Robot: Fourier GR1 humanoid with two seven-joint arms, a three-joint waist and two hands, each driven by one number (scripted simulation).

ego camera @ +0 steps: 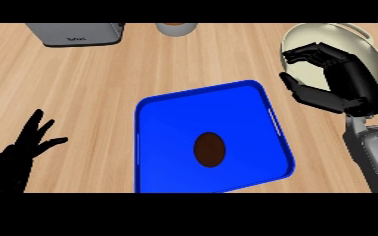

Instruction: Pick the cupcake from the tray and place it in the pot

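Note:
A brown cupcake [210, 150], seen from above as a dark oval, sits slightly right of the middle of the blue tray [170, 115]. The pot [304, 39], cream inside with a pale rim, stands at the upper right of the counter. My right hand [341, 82] hovers over the pot's near side, up and to the right of the tray. Its fingers are bent and spread wide from the thumb, with nothing between them. It hides part of the pot. My left hand [29, 145] rests open at the lower left edge, fingers up, apart from the tray.
A grey appliance [74, 33] stands at the back left edge. A small round cup [176, 28] with a brown top is at the back middle. Bare wooden counter lies between the tray and these things.

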